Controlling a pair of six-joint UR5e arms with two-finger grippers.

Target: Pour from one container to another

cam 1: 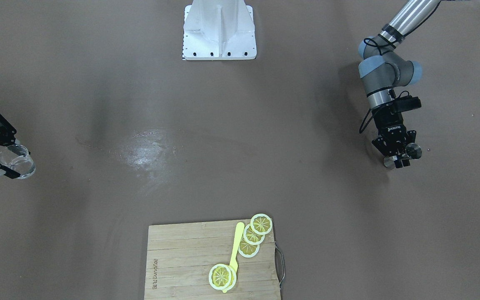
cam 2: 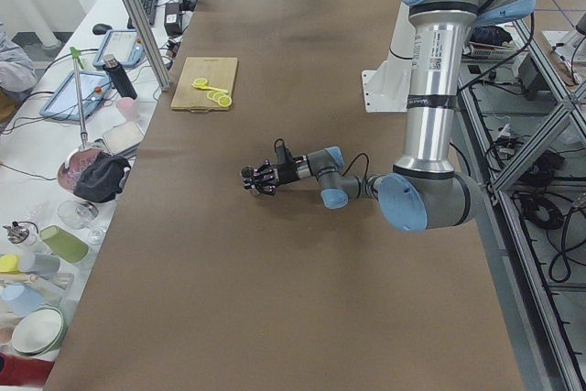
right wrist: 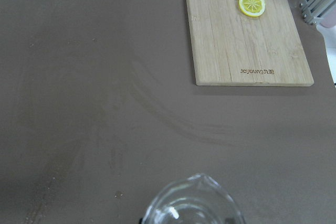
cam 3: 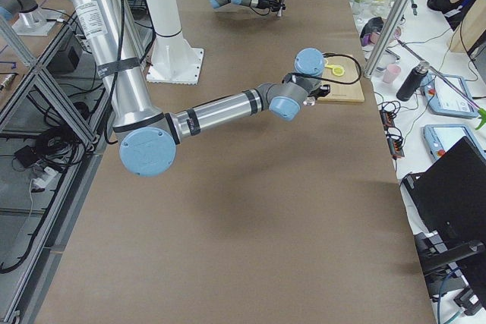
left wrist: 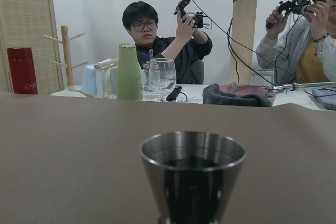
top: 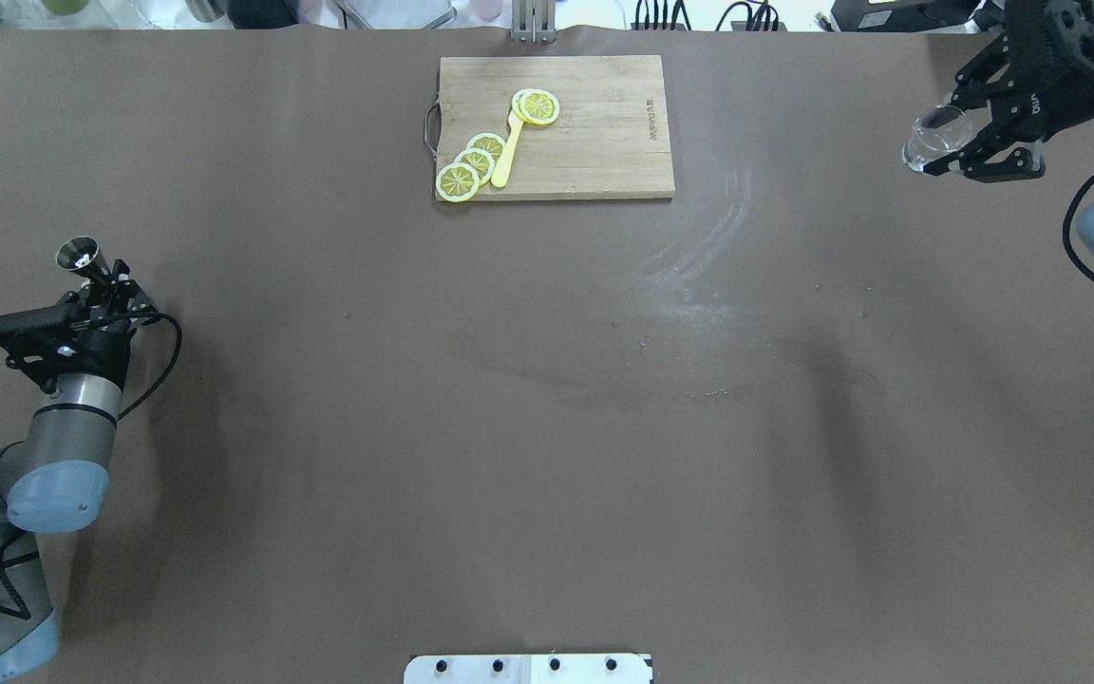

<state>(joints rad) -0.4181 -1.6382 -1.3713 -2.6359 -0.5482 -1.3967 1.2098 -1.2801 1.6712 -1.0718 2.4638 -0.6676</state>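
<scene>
Overhead exterior: both vessels held, well apart

Nearest, the left gripper (top: 108,285) is clamped on the jigger (top: 80,254), bowl upright, likely to keep any contents from spilling. Farther off, at the opposite end of the table (top: 547,427), the right gripper (top: 957,133) clasps a glass (top: 927,144) that looks empty, ready to receive. Farthest, the board (top: 594,142) with lemon slices (top: 459,180) lies apart from both.

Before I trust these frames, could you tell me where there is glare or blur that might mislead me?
Front-facing view: a bright glare patch on the table near its middle. Overhead view: paler sheen streaks right of the cutting board. Right wrist view: the glass beaker is soft and cropped at the bottom edge.
</scene>
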